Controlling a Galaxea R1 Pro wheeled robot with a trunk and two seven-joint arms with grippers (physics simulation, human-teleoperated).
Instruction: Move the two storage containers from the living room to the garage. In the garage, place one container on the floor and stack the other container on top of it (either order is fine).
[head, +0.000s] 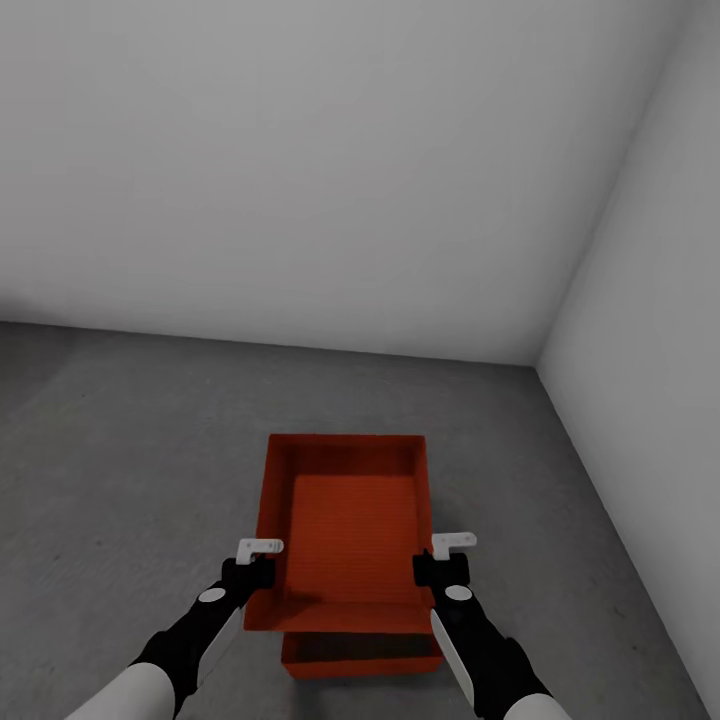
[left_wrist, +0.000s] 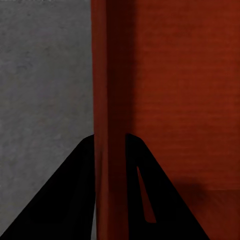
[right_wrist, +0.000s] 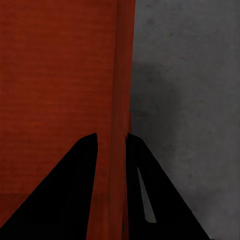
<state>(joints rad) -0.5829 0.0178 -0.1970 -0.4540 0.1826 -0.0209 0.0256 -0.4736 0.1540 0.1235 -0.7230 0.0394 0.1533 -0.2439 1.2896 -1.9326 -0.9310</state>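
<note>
Fingers (left_wrist: 75, 200) of both grippers pinch upper container (head: 345, 520) walls (lower one (head: 360, 660) beneath).

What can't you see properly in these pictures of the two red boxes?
- Lower container: head view, mostly covered by the upper container; whether they touch is unclear.
- Upper container's walls: both wrist views, partly hidden by the black fingers.
- Both arms: head view, cut off at the bottom edge.

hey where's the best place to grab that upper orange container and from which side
Take the upper container by its two long side walls, one pincer per wall, from above. The walls are thin, upright and lidless, so fingers straddle the rim. The left pincer and right pincer already clamp them so, near the robot's end.
</note>
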